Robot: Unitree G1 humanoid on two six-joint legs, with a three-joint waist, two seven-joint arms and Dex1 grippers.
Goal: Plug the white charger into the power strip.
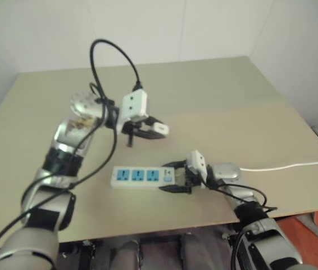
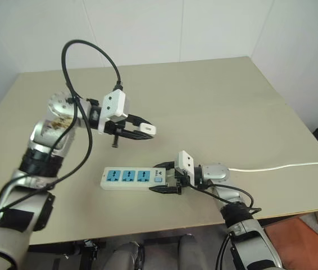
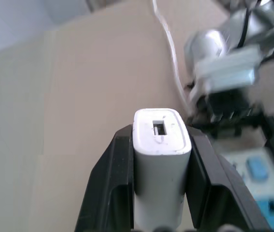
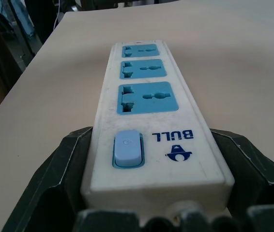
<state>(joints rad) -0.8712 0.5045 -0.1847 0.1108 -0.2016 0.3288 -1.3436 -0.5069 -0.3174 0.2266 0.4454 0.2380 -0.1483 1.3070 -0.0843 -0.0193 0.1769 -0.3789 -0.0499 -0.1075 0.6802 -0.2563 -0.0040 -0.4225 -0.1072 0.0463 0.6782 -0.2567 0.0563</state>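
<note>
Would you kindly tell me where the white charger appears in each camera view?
Left eye: white charger above the power strip, in the left gripper.
Right eye, same spot.
Left wrist: centre, between black fingers.
Right wrist: not in it.
Shared landmark: the strip's blue sockets.

A small white rounded plastic charger (image 2: pixel 147 130) is held clamped in the left end effector (image 2: pixel 142 130), raised above a long white plastic power strip (image 2: pixel 130 178) gripped at its switch end by the right end effector (image 2: pixel 167 178) on the beige worktop (image 2: pixel 215 112).

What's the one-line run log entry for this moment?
left gripper: shut on charger, raised | right gripper: around power strip switch end | charger: unplugged
</note>
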